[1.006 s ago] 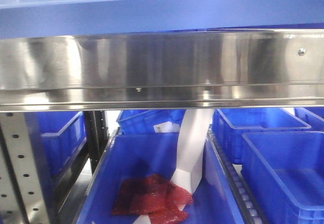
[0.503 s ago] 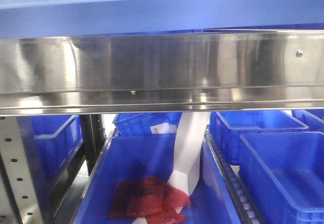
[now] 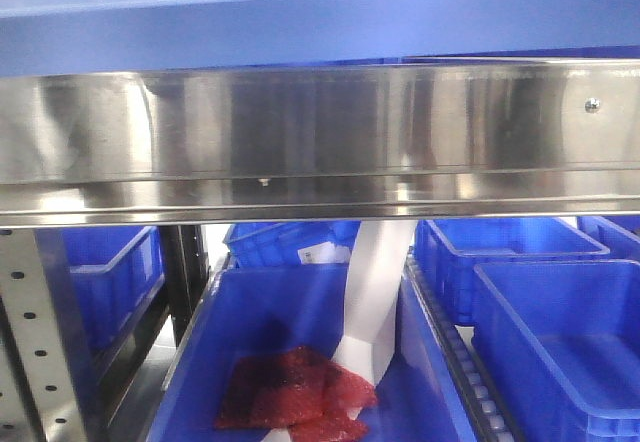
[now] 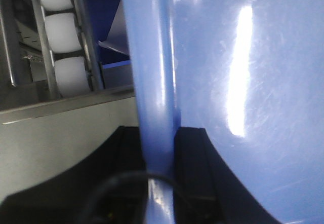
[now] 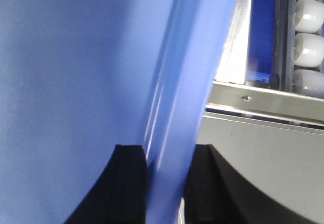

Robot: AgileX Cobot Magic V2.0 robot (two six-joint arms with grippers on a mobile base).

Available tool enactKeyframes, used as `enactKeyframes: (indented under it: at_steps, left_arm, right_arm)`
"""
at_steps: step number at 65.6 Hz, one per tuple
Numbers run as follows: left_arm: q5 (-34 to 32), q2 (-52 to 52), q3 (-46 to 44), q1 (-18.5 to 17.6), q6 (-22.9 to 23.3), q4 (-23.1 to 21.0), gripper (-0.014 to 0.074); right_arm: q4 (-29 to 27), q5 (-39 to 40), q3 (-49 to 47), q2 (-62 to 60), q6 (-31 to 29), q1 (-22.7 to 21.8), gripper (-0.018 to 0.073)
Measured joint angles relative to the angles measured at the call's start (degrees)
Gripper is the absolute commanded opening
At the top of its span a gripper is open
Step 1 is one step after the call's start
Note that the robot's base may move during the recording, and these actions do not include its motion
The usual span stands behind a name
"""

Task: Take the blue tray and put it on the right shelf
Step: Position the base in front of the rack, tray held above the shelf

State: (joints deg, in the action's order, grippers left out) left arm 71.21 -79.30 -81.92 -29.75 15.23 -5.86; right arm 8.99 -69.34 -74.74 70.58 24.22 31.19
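The blue tray [image 3: 300, 12] fills the top of the front view, just above the broad front rail of the stainless-steel right shelf [image 3: 320, 132]. My left gripper [image 4: 158, 148] is shut on the tray's rim [image 4: 154, 82], one black finger on each side of it. My right gripper [image 5: 167, 178] is shut on the opposite rim [image 5: 182, 82] in the same way. The tray's glossy inner surface [image 4: 253, 82] fills most of both wrist views. Neither arm shows whole in the front view; only a dark corner shows at the top left.
Below the shelf rail stand several deep dark-blue bins [image 3: 540, 332]. The middle bin holds red packets [image 3: 295, 387] and a white strip [image 3: 375, 292]. A perforated grey upright [image 3: 25, 342] stands at the left. White rollers [image 4: 63, 36] show beside the shelf frame.
The view has shifted slightly: the shelf rail and bins sit a little to the left and lower than a second ago. The tray stays gripped at both rims.
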Motion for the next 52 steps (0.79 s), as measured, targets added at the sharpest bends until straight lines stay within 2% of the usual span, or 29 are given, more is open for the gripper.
enactKeyframes:
  at_steps: [52]
  left_arm:
    - [0.00, 0.00, -0.13, 0.00, -0.82, 0.33, -0.0038]
  right_arm:
    - [0.00, 0.83, 0.00, 0.00, -0.75, 0.00, 0.0056]
